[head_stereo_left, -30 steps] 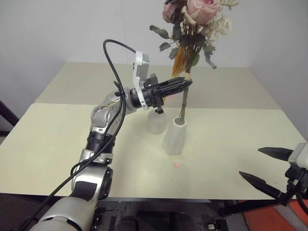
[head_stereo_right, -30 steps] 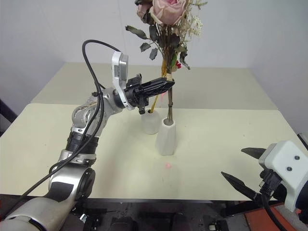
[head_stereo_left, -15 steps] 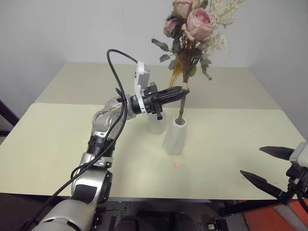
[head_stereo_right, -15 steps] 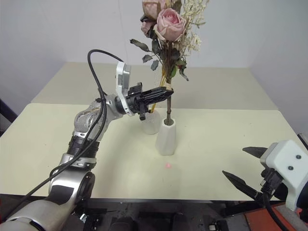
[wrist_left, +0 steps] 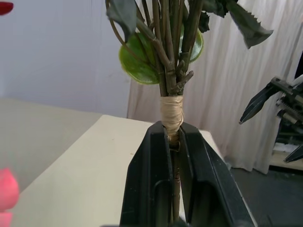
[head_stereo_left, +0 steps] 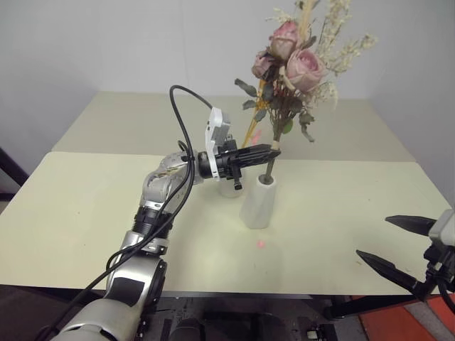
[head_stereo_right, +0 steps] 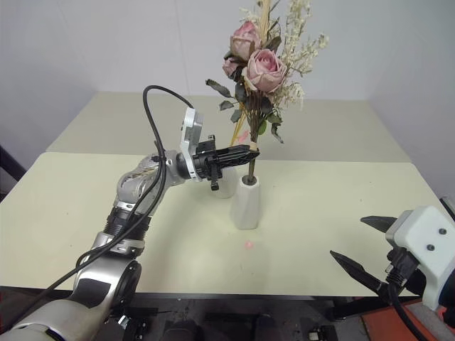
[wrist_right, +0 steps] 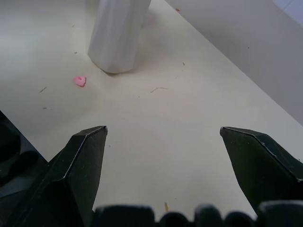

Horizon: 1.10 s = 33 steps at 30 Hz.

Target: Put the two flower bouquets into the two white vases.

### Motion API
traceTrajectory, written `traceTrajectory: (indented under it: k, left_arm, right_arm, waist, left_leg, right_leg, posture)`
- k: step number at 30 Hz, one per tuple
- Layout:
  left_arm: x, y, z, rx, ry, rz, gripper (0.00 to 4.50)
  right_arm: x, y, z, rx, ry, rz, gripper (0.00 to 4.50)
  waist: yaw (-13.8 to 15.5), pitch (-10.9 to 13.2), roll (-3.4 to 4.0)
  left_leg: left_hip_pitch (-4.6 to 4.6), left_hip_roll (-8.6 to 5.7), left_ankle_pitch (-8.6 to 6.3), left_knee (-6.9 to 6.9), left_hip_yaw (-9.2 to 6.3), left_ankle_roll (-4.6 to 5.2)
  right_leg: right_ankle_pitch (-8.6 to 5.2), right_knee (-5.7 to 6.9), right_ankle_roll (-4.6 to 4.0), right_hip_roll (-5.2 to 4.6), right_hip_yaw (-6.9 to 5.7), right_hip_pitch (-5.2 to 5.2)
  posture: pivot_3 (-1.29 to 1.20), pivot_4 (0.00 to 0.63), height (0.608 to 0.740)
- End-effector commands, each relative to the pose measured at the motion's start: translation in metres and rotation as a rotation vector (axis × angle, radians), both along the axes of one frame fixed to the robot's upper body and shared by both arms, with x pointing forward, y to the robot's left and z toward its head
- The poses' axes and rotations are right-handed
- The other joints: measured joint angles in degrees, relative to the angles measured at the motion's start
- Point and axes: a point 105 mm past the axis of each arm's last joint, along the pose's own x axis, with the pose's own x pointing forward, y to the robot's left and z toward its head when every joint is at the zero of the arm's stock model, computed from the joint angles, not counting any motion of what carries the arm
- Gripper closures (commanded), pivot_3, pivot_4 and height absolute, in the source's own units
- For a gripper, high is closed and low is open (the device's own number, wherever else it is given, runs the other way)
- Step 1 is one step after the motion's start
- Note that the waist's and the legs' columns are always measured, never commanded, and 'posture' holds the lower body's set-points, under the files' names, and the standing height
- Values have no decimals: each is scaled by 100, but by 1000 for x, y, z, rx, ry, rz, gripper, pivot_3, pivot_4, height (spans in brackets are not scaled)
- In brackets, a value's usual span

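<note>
While the left gripper (head_stereo_left: 269, 150) stays clamped on the rose bouquet (head_stereo_left: 288, 78) at its twine-wrapped stems, the stem ends sit in the mouth of the tall tapered vase (head_stereo_left: 257, 202) near the tabletop's (head_stereo_left: 85, 213) middle. The round vase (head_stereo_right: 226, 181) stands just behind it. The right gripper (head_stereo_left: 394, 243) hangs with fingers wide apart over the tabletop's near right corner.

Silver arm (head_stereo_left: 153, 206), looping black cable (head_stereo_left: 179, 135), black jaws
</note>
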Motion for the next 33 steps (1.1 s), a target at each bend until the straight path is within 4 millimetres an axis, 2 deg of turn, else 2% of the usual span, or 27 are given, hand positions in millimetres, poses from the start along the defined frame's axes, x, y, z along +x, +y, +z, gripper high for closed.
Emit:
traceTrajectory:
  k: [1, 7, 11, 15, 18, 21, 27, 33]
  left_arm:
    - [-3, -3, 2, 0, -38, -12, 4492]
    - [-4, -3, -2, 8, -45, -15, 4492]
    - [-5, -2, -1, 6, -49, -19, 3227]
    - [-10, 1, -7, 82, -112, -31, 2010]
    - [-16, 11, -13, 134, -114, -61, 1041]
    - [-15, 22, -17, 151, -85, -18, 101]
    - [-17, 51, -14, 151, -84, 77, 101]
    - [-24, 100, -5, 194, -132, 198, 101]
  right_arm:
    - [2, 0, 5, -16, -38, 3, 0]
    - [2, 0, 6, -17, -40, 8, 0]
    - [2, 0, 6, -19, -40, 8, 0]
    - [2, 0, 7, -20, -39, 7, 0]
    - [2, -1, 7, -20, -39, 5, 0]
    - [2, -2, 4, -18, -33, -1, 0]
    - [4, -4, 4, -20, -24, 8, 0]
    - [8, -12, 10, -39, -12, 22, 0]
  waist:
    - [-1, 0, 0]
    - [-2, 0, 0]
    - [-1, 0, 0]
    - [-7, 0, 0]
    - [-18, -1, 1]
    - [-10, -1, 2]
    - [-11, -1, 2]
    - [-30, -2, 4]
  left_leg:
    - [0, 0, 0, 0, 0, 0]
    - [0, 1, 0, 0, 0, 0]
    - [0, 0, 0, 0, 0, 0]
    - [0, 0, 0, 0, 0, 0]
    - [0, 2, 0, -1, 1, 0]
    - [2, 3, 0, -1, 1, 0]
    - [3, 4, 0, 0, -1, 0]
    - [9, 8, 0, 0, 0, 0]
  right_leg:
    - [0, 0, 0, 0, 0, 0]
    - [0, 1, 0, 1, 0, -1]
    - [0, 1, 0, 0, 0, 0]
    - [0, 1, 0, 0, 0, 0]
    - [0, 4, 0, 2, 2, -1]
    - [0, 6, 0, 2, 2, -1]
    - [-1, 6, 1, 2, 0, -4]
    - [-1, 12, 1, 4, 0, -4]
  posture:
    - [0, 150, 740]
    - [0, 150, 740]
    - [0, 150, 740]
    - [0, 150, 740]
    - [0, 150, 740]
    - [0, 150, 740]
    - [0, 150, 740]
    - [0, 150, 740]
